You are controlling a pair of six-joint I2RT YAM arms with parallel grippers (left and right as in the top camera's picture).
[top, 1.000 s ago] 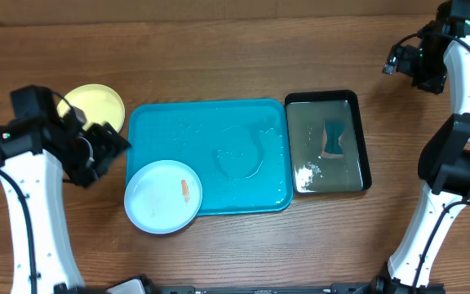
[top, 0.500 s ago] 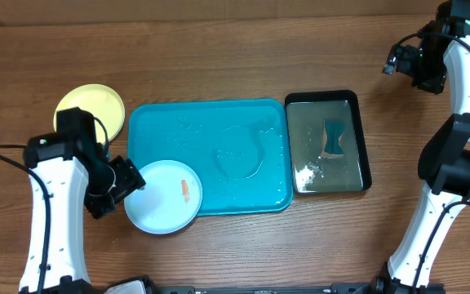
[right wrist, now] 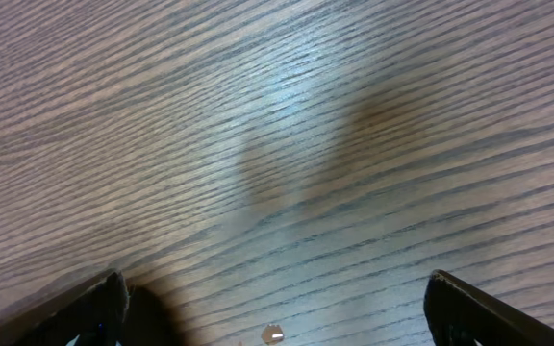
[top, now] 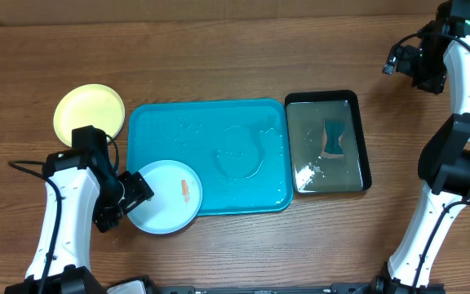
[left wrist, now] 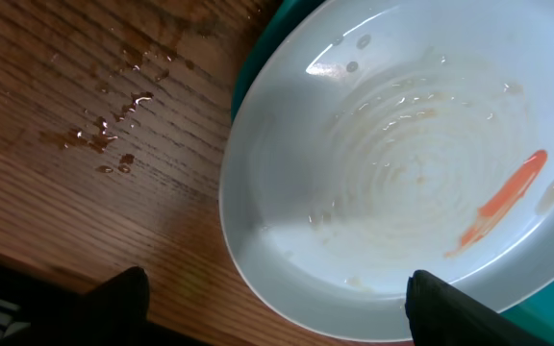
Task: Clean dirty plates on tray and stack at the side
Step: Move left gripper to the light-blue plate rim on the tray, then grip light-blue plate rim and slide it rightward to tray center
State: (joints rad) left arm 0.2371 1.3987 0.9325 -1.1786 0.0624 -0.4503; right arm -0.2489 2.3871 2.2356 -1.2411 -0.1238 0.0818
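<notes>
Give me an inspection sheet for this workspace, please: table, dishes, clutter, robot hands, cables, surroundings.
Surface: brown wooden table, with water droplets beside the plate.
Job's things: large turquoise rectangular plastic tray, wet; pale blue round plastic plate with an orange smear, overhanging the tray's corner nearest the left arm; yellow-green round plastic plate on the table at the tray's far left corner.
Clutter: smaller black rectangular tray holding water and a dark teal object.
Grippers: left gripper open at the pale blue plate's rim, not gripping; right gripper open over bare wood, away from both trays.
Cables: black cable looping beside the left arm.
Surroundings: nothing seen.
</notes>
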